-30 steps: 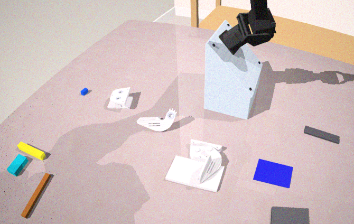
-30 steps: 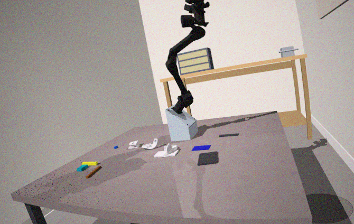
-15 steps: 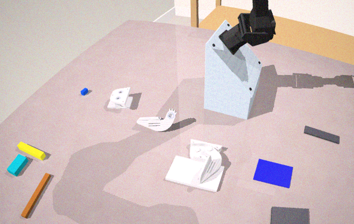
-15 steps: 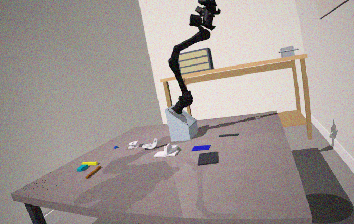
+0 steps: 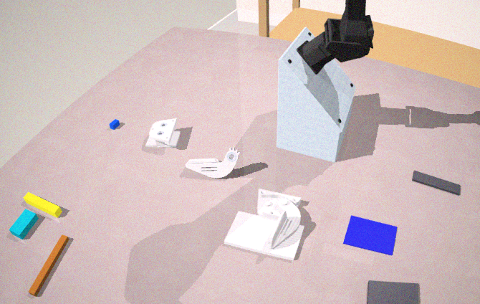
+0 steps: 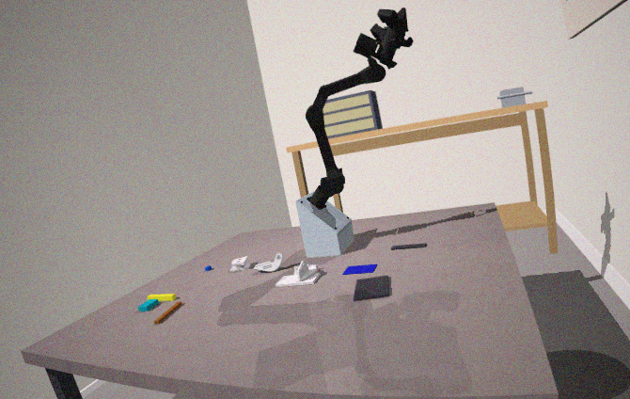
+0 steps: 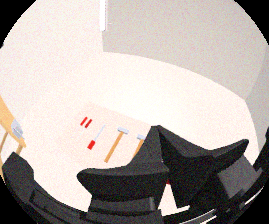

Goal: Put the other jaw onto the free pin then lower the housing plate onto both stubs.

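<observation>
A white base (image 5: 246, 228) (image 6: 285, 282) has an upright back wall. One white jaw (image 5: 291, 224) (image 6: 303, 272) stands on it against that wall; the pins are hard to make out. The loose white jaw (image 5: 213, 171) (image 6: 270, 267) lies on the table, its toothed end with a round hole raised. The white housing plate (image 5: 170, 127) (image 6: 240, 261), with two holes, is tilted on a small white support farther left. My gripper (image 7: 155, 129) (image 6: 400, 24) is shut and empty, high above the table and far from these parts, facing a wall.
A pale blue arm pedestal (image 5: 302, 117) stands behind the parts. A blue square (image 5: 370, 235), a grey square (image 5: 392, 292) and a dark bar (image 5: 436, 182) lie right. A small blue block (image 5: 114, 124), yellow bar (image 5: 42, 205), cyan block (image 5: 23, 224) and orange bar (image 5: 49, 265) lie left.
</observation>
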Controlling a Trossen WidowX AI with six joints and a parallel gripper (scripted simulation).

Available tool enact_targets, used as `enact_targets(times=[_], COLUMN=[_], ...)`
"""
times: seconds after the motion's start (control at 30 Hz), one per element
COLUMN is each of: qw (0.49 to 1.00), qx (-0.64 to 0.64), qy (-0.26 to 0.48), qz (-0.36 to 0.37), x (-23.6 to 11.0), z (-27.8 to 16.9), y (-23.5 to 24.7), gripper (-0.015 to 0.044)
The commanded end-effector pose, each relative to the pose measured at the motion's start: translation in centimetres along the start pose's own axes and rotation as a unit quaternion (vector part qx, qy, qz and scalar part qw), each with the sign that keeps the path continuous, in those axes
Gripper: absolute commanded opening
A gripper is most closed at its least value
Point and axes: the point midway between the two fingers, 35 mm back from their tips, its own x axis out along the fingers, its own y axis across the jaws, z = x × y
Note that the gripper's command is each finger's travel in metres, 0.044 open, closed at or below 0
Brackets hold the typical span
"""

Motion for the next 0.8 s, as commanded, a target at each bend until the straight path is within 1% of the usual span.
enact_targets(times=[0.0,0.4,0.77], qw=[0.999,0.992,0.976], qx=[0.007,-0.029,-0.028], qy=[0.029,0.097,0.176], qz=[0.02,0.07,0.123], x=[-0.2,-1.2,-3.4], z=[-1.6,-6.7,-12.3], y=[1.7,6.4,10.4], gripper=[0.0,0.0,0.0])
